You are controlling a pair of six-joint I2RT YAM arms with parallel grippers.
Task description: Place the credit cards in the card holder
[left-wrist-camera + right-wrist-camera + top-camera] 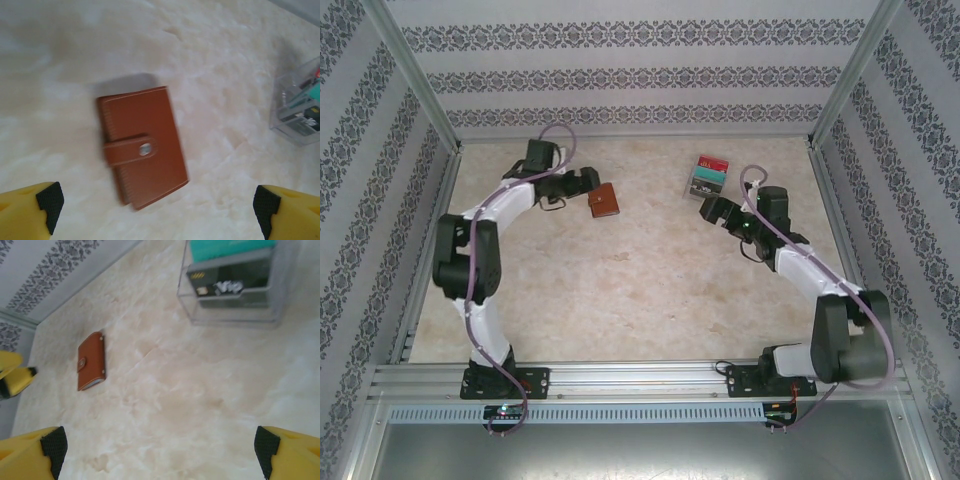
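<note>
The reddish-brown card holder (604,201) lies closed and flat on the table, its snap tab fastened (141,145); in the right wrist view the card holder (91,360) sits far left. My left gripper (588,185) hovers just left of it, open and empty, the holder lying ahead of its wide-spread fingertips (49,201). The credit cards (708,172) stand in a clear plastic tray: red and teal ones on top, and a dark grey card (229,286) in front. My right gripper (712,207) is open and empty, just short of the tray.
The clear tray (298,102) stands at the back right of the marble-look table (640,290). Patterned walls and metal posts close in the back and sides. The left gripper's yellow finger (12,375) shows at the left edge of the right wrist view.
</note>
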